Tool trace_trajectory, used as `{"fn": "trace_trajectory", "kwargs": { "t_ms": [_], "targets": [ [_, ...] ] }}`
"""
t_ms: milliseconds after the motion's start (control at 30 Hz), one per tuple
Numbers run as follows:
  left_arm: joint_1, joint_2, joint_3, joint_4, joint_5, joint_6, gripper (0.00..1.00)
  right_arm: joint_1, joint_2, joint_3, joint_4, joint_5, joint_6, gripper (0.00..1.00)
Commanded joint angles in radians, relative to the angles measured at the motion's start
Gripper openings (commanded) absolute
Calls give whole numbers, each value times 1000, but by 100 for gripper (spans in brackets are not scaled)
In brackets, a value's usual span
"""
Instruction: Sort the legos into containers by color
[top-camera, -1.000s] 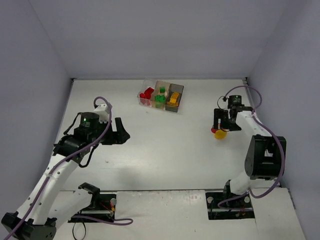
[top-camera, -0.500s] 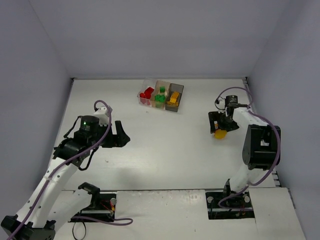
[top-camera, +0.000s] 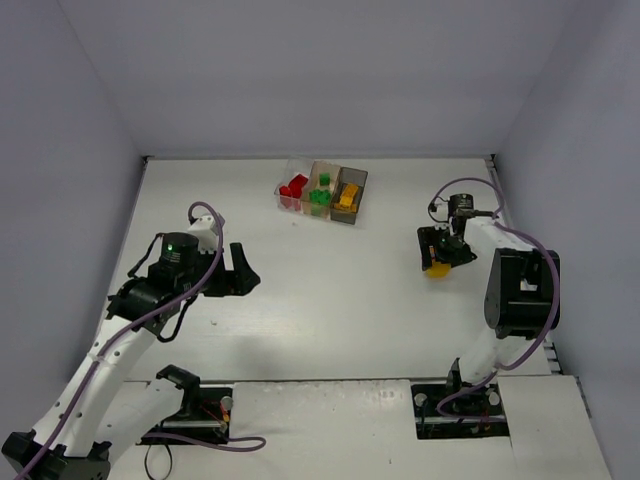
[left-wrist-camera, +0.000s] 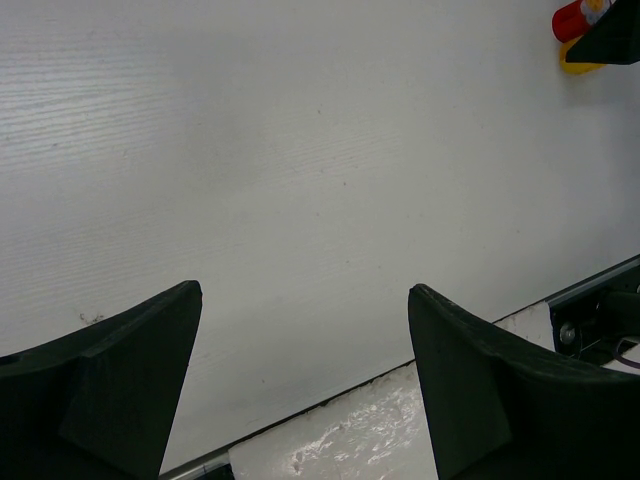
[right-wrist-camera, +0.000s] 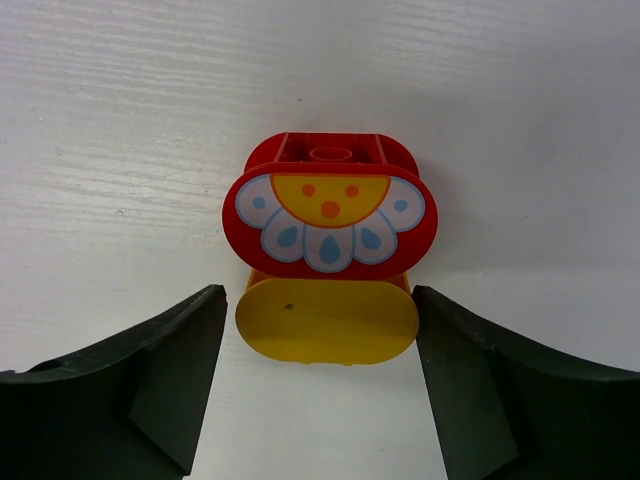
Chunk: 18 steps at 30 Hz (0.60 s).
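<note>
The right hand (right-wrist-camera: 316, 300), open and empty, straddles the red-and-yellow stack (right-wrist-camera: 330, 215) mid-frame; it is down at the table and starting to close.

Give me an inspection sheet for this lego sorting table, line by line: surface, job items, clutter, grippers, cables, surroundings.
Surface: white table, a few faint marks, no spills seen.
Job's things: three containers in a row at the far side; the sorted legos lie red, green and yellow, one colour per box. One red-and-yellow stack is loose on the table at the right.
Clutter: nothing seen.
Grippers: left gripper open, empty, over bare table. Right gripper open, one finger on each side of the stack.
Cables: purple cables looped along both arms, away from the containers.
Surroundings: plain pale walls on three sides.
</note>
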Motion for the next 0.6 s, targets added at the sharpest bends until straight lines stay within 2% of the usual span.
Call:
{"fn": "trace_trajectory", "kwargs": {
  "t_ms": [0, 167, 267, 300, 367, 400, 500, 567],
  "targets": [
    [-8, 0, 12, 60, 5, -5, 77, 9, -25, 0, -1, 21, 3, 71],
    [-8, 6, 15, 71, 13, -13, 77, 34, -22, -6, -2, 57, 6, 58],
    [-8, 10, 15, 77, 22, -19, 77, 38, -25, -9, -2, 74, 7, 41],
    [-9, 10, 18, 77, 24, -22, 77, 38, -31, -9, -1, 74, 9, 29],
    [-8, 13, 21, 75, 33, -27, 77, 67, -45, -9, 4, 64, 10, 17],
    [-9, 13, 26, 75, 35, -28, 77, 86, -66, -7, 5, 59, 12, 8],
    [-8, 23, 47, 75, 48, -39, 77, 162, -130, 10, 16, 48, 15, 0],
    [-9, 36, 70, 78, 62, -45, 77, 211, -173, 17, 25, 36, 6, 0]
  ]
}}
